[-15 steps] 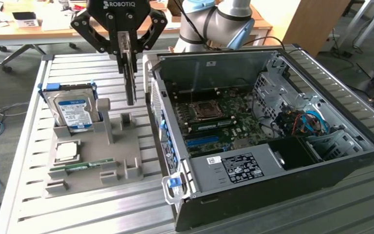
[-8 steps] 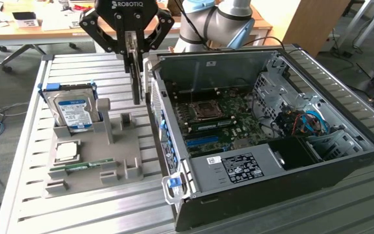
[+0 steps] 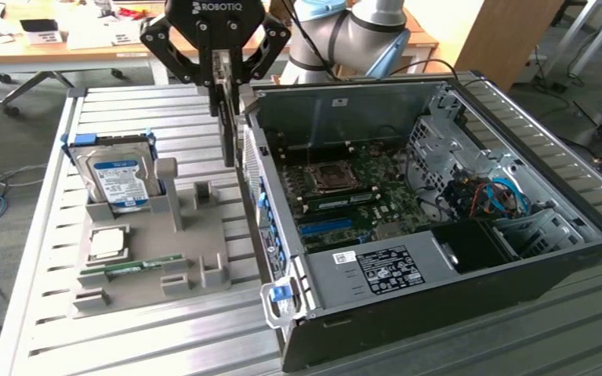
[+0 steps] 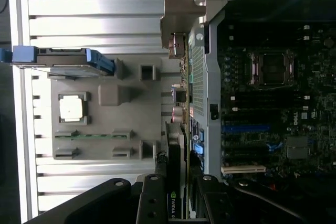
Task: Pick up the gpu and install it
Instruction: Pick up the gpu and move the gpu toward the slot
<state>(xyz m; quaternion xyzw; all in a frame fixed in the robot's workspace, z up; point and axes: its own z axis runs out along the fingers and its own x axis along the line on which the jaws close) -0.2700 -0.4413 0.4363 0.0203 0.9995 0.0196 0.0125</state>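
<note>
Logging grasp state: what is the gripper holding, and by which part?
The gripper holds the gpu by its upper edge, hanging upright beside the case.

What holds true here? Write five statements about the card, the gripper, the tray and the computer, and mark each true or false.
1. The gripper is shut on the graphics card. True.
2. The graphics card sits in the motherboard. False: it hangs upright in the gripper, just outside the computer case.
3. The hard drive stands upright in the gray tray. True.
4. The computer case is closed. False: its side is open and the motherboard shows.
5. The memory stick lies inside the computer case. False: it rests in the gray tray.
</note>
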